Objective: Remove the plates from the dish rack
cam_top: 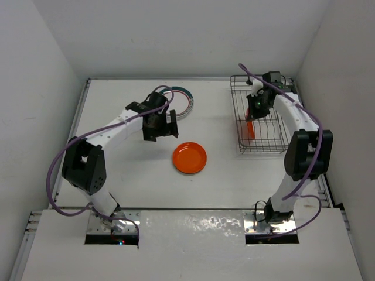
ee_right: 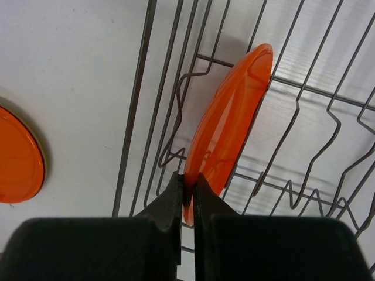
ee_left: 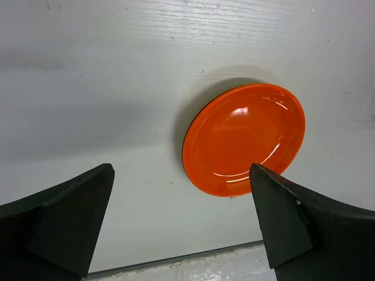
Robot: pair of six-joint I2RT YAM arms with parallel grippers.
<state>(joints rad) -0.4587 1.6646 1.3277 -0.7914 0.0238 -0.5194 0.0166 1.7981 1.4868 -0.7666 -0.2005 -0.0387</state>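
My right pincer [ee_right: 187, 178] is pinching the rim of the orange plate [ee_right: 231, 123] standing on edge in the dish rack [cam_top: 240, 117], upper right of the top view; my left pincer [ee_left: 180, 170] hangs spread (holding nothing). Two plates lie unloaded: a flat orange plate [cam_top: 189, 158] at centre, a teal-rimmed white plate [cam_top: 186, 105] above it. I count three plates, two orange, one white; two left to lift.
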